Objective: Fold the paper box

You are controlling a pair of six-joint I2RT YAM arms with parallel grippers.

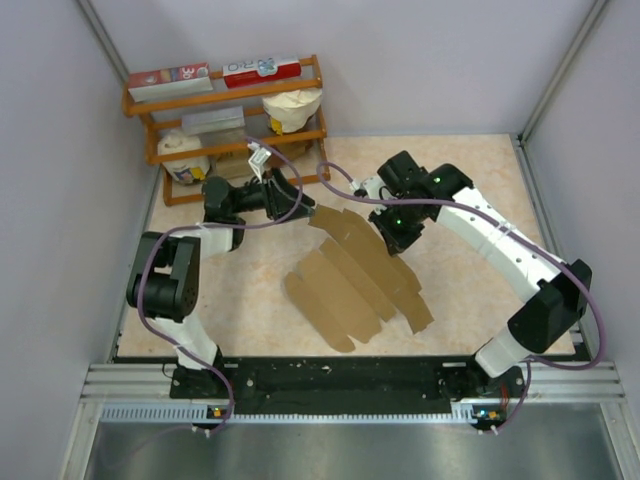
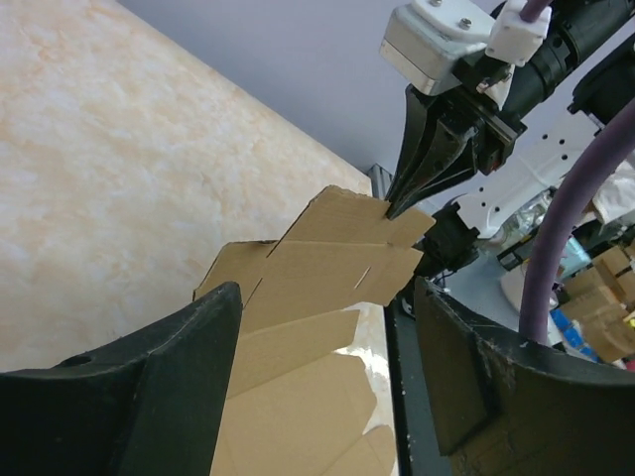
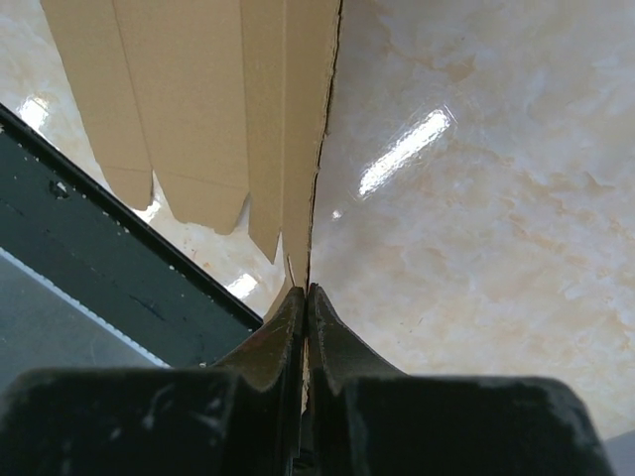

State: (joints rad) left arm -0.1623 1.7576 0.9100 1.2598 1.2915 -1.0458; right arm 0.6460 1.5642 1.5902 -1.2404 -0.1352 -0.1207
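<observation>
At centre left of the overhead view, the left gripper (image 1: 305,205) reaches sideways toward the raised far corner of the paper box (image 1: 350,280). Its jaws stand wide, with the corner's edge between them and, as far as the wrist view shows, not gripped.

The box (plain brown, die-cut, with scalloped flaps along one side) is opened out and held up off the desk (image 1: 220,300) along its far edge. It sits in the middle of the frame, running diagonally from upper left to lower right. Right of centre, the right gripper (image 3: 307,295) has its jaws pinched tight on a thin edge of the upper panel, which is held well off the desk there.

Folding looks barely begun, since no wall stands and no tab is tucked. The step in hand appears to be the first crease, with one arm anchoring the sheet and the other lining up on the corner. The next move likely calls for the left jaws to close on that corner. They would then turn the panel along its score line while the right hold stays firm (gently enough not to tear the card).

No writing shows on the cardboard. On the orange shelf (image 1: 225,100) at upper left, two red-and-white printed boxes (image 1: 170,80) carry lettering too small to read.
</observation>
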